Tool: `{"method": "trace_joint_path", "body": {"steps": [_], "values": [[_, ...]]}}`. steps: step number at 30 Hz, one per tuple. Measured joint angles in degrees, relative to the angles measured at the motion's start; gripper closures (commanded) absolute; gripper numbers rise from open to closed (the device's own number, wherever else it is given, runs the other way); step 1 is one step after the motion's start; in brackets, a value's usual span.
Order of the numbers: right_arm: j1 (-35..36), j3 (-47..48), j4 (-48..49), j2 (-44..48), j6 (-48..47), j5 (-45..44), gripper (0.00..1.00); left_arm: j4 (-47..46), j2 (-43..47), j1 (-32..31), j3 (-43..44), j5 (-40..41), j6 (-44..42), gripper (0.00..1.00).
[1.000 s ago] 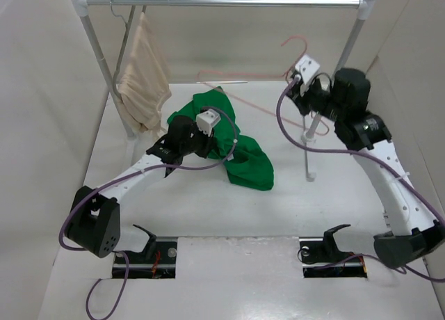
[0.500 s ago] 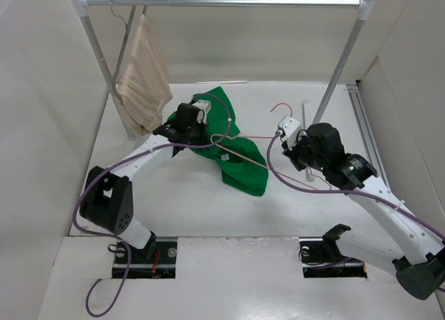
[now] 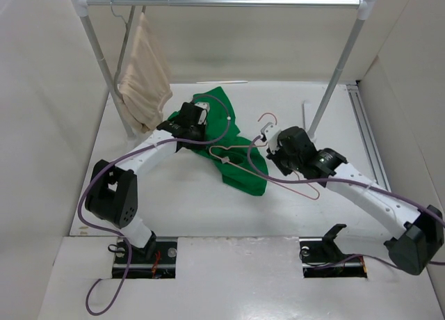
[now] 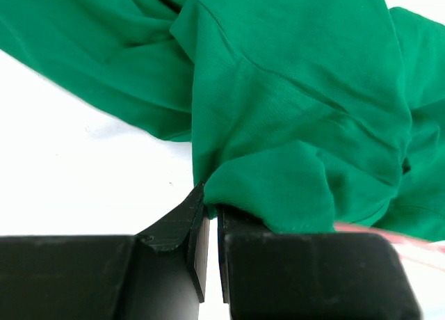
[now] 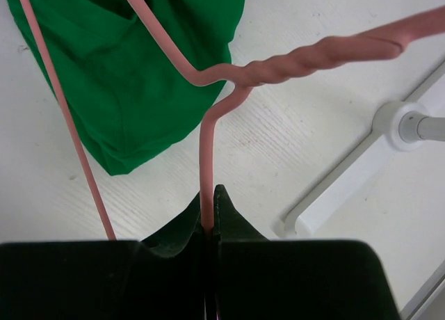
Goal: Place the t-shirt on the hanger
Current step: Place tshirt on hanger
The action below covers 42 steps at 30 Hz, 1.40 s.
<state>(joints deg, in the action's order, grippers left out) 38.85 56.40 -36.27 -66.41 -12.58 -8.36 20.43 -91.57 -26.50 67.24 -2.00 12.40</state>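
"What is the left arm doing over there?"

"The left gripper (image 4: 212,210) is clenching on a folded edge of the t-shirt (image 3: 221,110). The green cloth is lying bunched on the table (image 3: 174,202), in front of the rack, and the jaws are pinching it near its far-left side."

"And the hanger?"

"The hanger (image 5: 206,163) is lying just right of that pinch. Its long axis is running slantwise from the shirt out toward the near right, with its left tip reaching over the green cloth. The right gripper (image 5: 209,210) is squeezing the pink wire just below the twisted neck, so the right arm is the one carrying it. I'm guessing everything is hanging on getting that left tip lined up with an opening in the shirt, and I can't make out any opening from here."

"Any labels or writing?"

"Nothing I'm able to read. The beige cloth (image 3: 142,66) on the rail (image 3: 236,1) is showing nothing either."
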Motion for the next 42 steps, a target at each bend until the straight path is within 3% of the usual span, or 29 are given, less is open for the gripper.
{"method": "trace_joint_path", "body": {"steps": [13, 24, 31, 38, 39, 40, 42], "values": [[2.4, 2.4, 2.8, -4.9, 2.9, -7.2, 1.00, 0.7, -0.1, 0.0, 0.5, -3.3, -1.6, 1.00], [5.1, 9.9, 5.0, -11.3, 3.6, -11.8, 1.00, 2.1, -0.9, -1.5, 9.5, -12.0, -7.6, 1.00], [5.1, 9.7, 8.6, -9.2, -0.3, -7.0, 1.00, 3.5, -2.7, -1.5, 15.0, -14.5, -10.2, 1.00], [5.1, 1.4, 9.9, -2.6, -2.7, 0.9, 1.00, 7.4, -2.7, -0.7, 14.8, -14.8, -12.2, 1.00], [5.1, 0.3, 10.3, -2.4, -2.7, 2.2, 1.00, 7.8, -2.7, -0.5, 14.3, -14.8, -12.8, 0.98], [5.1, -0.6, 10.7, -2.4, -2.7, 3.3, 1.00, 8.2, -2.7, -0.3, 13.6, -14.8, -13.4, 0.80], [5.1, -1.6, 11.2, -3.4, -2.7, 4.9, 1.00, 8.2, -2.2, 0.0, 11.1, -15.3, -16.3, 0.59]]}}
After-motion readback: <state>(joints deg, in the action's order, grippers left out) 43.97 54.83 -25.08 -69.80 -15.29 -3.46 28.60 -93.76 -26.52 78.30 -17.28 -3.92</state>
